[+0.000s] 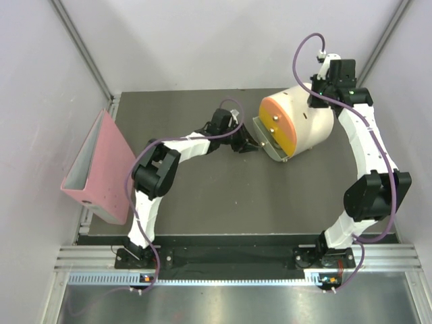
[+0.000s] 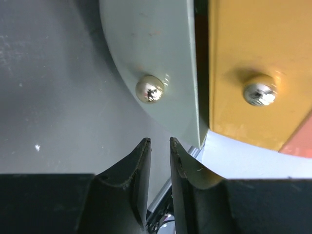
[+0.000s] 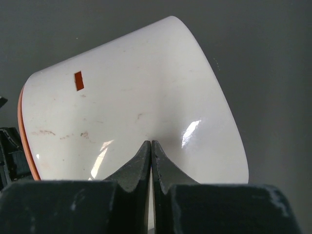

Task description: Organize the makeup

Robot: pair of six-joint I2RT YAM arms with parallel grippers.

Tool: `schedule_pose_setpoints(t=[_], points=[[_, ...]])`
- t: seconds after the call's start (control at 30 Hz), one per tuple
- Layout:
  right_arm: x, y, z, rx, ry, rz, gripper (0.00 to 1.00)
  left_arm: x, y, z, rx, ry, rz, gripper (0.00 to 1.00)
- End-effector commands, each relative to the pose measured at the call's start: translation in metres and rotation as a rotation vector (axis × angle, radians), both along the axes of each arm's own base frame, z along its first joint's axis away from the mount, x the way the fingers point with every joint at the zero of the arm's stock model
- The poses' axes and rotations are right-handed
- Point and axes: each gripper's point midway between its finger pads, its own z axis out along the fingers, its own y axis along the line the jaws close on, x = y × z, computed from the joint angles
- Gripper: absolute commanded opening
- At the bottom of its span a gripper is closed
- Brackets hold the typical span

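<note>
Pink binder (image 1: 101,169) stands well left of the cream drawer box (image 1: 312,121), out of play. Left gripper (image 2: 160,142) sits at the box's pulled-out grey drawer (image 1: 265,137), jaws narrow and empty just below its knob (image 2: 149,88), likely lining up a grab. Right gripper (image 3: 151,144), jaws closed on nothing, presses the box's back shell, probably bracing it. No makeup visible.

Rounded cream box (image 1: 312,125) sits far right on the dark table (image 1: 216,199), lying tilted. Orange-yellow drawer front (image 2: 253,58) faces left; grey drawer (image 2: 156,53) beside it juts out. Each carries a metal knob (image 2: 149,88). Pink binder (image 1: 101,169) stands open at the left edge.
</note>
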Motion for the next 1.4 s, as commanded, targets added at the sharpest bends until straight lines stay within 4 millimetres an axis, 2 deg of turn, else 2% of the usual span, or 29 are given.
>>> schedule_pose_setpoints(t=[0.0,0.27,0.43,0.6,0.87,0.9,1.37], points=[[-0.035,-0.014,-0.067,-0.07,0.253,-0.025,0.0,0.009,-0.017,0.014,-0.092,-0.02,0.016,0.28],[-0.038,-0.012,-0.08,-0.077,0.279,0.012,0.0,0.021,-0.023,0.008,-0.135,0.012,0.068,0.3],[-0.039,-0.01,-0.081,-0.069,0.279,0.023,0.0,0.027,-0.025,0.0,-0.135,0.026,0.089,0.3],[-0.037,-0.008,-0.083,-0.064,0.282,0.032,0.0,0.028,-0.036,-0.004,-0.142,0.036,0.076,0.3],[-0.039,-0.004,-0.088,-0.064,0.298,0.046,0.0,0.026,-0.064,0.004,-0.154,0.023,0.04,0.3],[-0.039,-0.005,-0.088,-0.063,0.3,0.046,0.0,0.023,-0.067,-0.001,-0.147,0.033,0.035,0.29],[-0.04,0.001,-0.089,-0.059,0.31,0.065,0.0,0.029,-0.077,-0.008,-0.164,0.044,0.027,0.3]])
